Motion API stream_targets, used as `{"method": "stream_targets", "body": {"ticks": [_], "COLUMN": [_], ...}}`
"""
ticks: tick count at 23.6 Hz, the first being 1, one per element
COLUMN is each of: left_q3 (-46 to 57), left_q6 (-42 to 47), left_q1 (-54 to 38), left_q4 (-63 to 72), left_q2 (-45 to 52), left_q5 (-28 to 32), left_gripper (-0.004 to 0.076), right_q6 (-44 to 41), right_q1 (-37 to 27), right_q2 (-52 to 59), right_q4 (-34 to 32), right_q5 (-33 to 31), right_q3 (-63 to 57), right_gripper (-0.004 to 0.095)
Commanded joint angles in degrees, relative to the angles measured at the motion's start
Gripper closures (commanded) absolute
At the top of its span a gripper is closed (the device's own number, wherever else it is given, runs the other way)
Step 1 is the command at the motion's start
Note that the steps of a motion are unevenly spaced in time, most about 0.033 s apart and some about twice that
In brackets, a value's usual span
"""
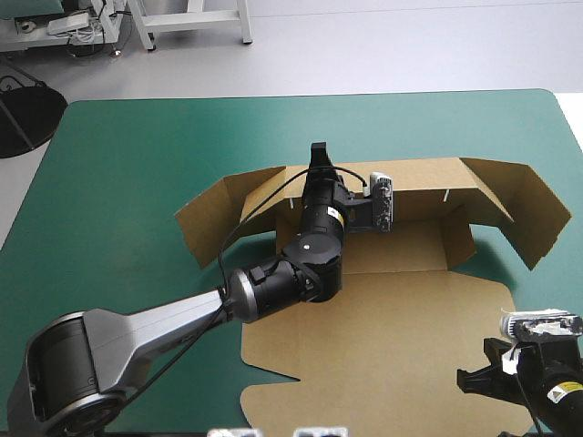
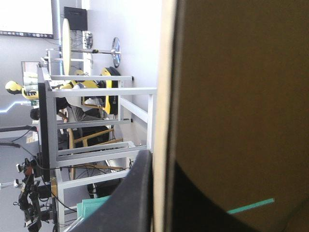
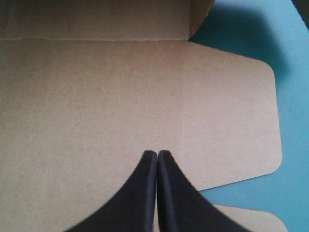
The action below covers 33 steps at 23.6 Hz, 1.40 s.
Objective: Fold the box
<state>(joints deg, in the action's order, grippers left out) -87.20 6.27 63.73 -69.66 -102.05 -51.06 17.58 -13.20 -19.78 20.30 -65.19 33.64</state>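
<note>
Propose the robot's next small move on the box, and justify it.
Probably send the right gripper, shut above the flat lid, to swing the splayed right flap inward: the left gripper holds the box's raised far wall.

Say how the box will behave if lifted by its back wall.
Probably stiff: side walls of the box stand unsupported. Likely to hinge at its visible creases. Seems light: one thin sheet in the left end effector.

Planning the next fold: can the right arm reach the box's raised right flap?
Likely yes: the right gripper is shut over the flat lid, and nothing stands between it and that flap.
</note>
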Motion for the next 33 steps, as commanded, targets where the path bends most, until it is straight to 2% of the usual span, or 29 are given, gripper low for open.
{"method": "stream_targets", "body": {"ticks": [1, 6, 10, 15, 18, 20, 24, 28, 33], "left_q3": [1.84, 5.72, 6.92, 7.26, 7.26, 7.26, 7.26, 7.26, 7.26], "left_q6": [6.69, 6.83, 6.83, 6.83, 6.83, 6.83, 6.83, 6.83, 6.83], "left_q1": [1.38, 1.38, 1.38, 1.38, 1.38, 1.38, 1.38, 1.38, 1.38], "left_q4": [-6.85, -6.21, -6.34, -6.10, -6.20, -6.34, -6.34, -6.34, -6.34], "left_q2": [4.05, 3.93, 3.93, 3.93, 3.93, 3.93, 3.93, 3.93, 3.93], "left_q5": [1.20, 1.34, 1.70, 2.59, 3.54, 3.94, 3.95, 4.16, 4.16], "left_gripper": [0.0733, 0.0733, 0.0732, 0.0732, 0.0732, 0.0732, 0.0732, 0.0732, 0.0732], "right_q6": [-1.13, -2.69, -2.93, -3.02, -3.25, -3.24, -3.24, -2.41, -0.59], "right_q1": [0.00, 0.00, 0.00, 0.00, 0.00, 0.00, 0.00, 0.00, 0.00], "right_q2": [-0.43, -2.94, -8.96, -25.73, -35.35, -45.91, -60.17, -67.92, -72.65], "right_q4": [1.35, 1.13, 1.13, 1.00, 1.00, 1.00, 2.95, 3.86, 3.75], "right_q5": [2.49, 2.60, 2.99, 6.64, 6.64, 5.28, 3.10, 4.50, 2.47], "right_q3": [4.36, 9.49, 15.66, 33.84, 43.92, 52.71, 62.19, 63.65, 63.65], "right_gripper": [0.0921, 0.0921, 0.0921, 0.0921, 0.0921, 0.0921, 0.0921, 0.0921, 0.0921]}}
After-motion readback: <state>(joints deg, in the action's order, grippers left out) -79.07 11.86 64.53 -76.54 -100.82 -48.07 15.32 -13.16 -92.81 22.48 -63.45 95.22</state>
